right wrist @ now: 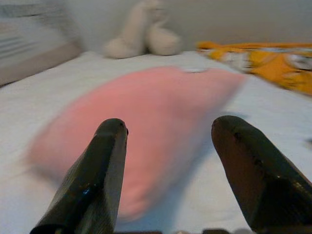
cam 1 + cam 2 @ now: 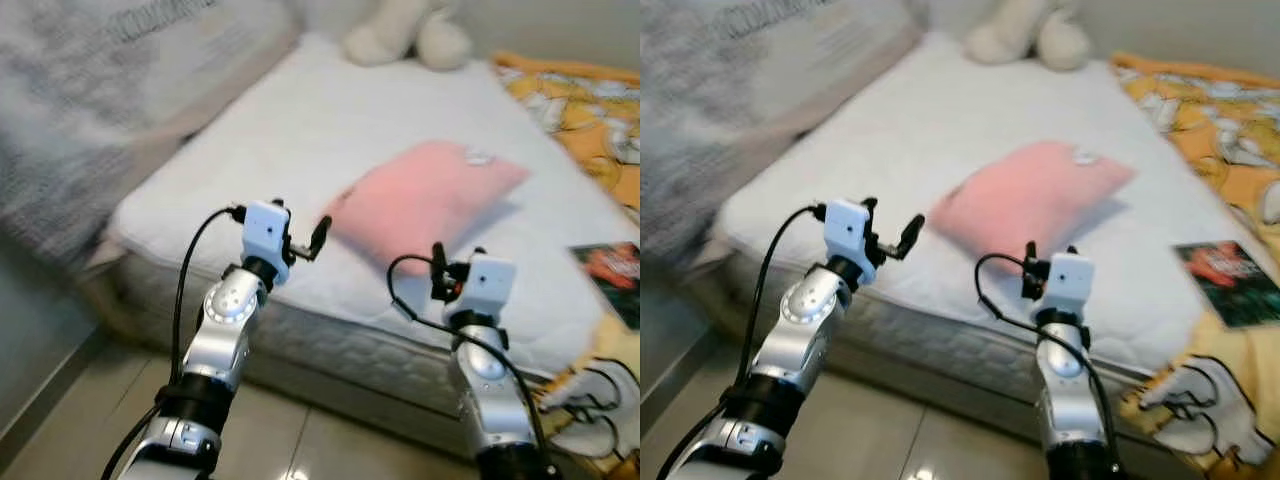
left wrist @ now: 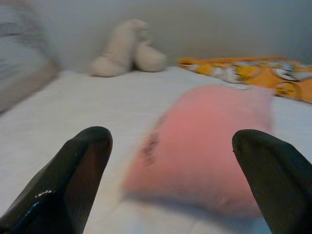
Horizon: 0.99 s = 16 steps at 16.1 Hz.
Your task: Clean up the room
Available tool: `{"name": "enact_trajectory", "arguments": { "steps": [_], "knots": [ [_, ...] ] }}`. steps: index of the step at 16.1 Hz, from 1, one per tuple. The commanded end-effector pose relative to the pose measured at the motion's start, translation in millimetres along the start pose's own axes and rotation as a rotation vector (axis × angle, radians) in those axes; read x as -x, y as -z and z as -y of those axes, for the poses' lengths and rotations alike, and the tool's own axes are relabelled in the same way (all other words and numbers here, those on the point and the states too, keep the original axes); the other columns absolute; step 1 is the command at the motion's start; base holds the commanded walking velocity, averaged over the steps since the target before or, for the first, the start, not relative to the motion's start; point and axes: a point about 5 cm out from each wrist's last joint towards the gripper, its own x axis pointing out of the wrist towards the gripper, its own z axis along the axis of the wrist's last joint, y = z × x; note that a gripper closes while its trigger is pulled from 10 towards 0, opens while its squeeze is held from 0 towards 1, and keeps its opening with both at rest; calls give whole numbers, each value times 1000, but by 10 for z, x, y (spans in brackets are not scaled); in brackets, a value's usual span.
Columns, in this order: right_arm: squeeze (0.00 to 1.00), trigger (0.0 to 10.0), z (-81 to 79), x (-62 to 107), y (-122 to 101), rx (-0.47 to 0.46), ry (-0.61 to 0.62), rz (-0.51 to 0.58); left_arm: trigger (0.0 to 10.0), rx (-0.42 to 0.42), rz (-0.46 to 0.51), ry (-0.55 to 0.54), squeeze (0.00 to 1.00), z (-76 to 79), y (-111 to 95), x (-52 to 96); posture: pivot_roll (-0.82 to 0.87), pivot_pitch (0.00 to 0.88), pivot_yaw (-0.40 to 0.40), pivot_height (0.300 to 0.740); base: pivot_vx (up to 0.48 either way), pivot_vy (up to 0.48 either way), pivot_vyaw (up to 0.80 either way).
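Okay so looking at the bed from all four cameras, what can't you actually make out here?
- Stuffed toy: its upper part is cut off by the top edge of both eye views; blurred in the wrist views.
- Pink pillow: dark marking along its edge, blurred in the left wrist view, unreadable.
- Dark book: cover print too small to read.
- Orange patterned blanket: cut off by the right edge.
- Grey bedding: motion-blurred.

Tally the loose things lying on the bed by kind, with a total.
Pink pillow: 1
Cream stuffed toy: 1
Orange patterned blanket: 1
Dark book or magazine: 1
Total: 4
Both hands, the left hand and the right hand, are open near the pillow.
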Motion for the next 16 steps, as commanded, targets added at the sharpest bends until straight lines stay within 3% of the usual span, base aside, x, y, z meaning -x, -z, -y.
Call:
{"name": "enact_trajectory", "arguments": {
  "steps": [1, 3, 6, 9, 16],
  "knots": [
    [0, 10000, 161, 19, 20, 14, 46, -6, 10000, 62, -35, 2, 0, 100, 22, -57, -4, 0, 9, 740, 0, 0, 0],
    [0, 10000, 185, 44, -9, 5, 56, 24, 10000, 158, -116, -134, 0, -76, 151, -43, -8, 0, 8, 740, 0, 0, 0],
    [0, 10000, 280, 63, -14, -97, 104, 27, 10000, 203, -162, -240, 0, -274, 252, 26, -9, 0, 4, 740, 0, 0, 0],
    [0, 10000, 323, 60, 20, -92, 100, 8, 10000, 155, -157, -255, 0, -262, 251, 69, -3, 0, -2, 740, 0, 0, 0],
    [0, 10000, 232, 11, -32, -63, 47, 23, 10000, -6, -83, -165, 0, -151, 70, -55, -3, 0, -1, 740, 0, 0, 0]
  ]
}}
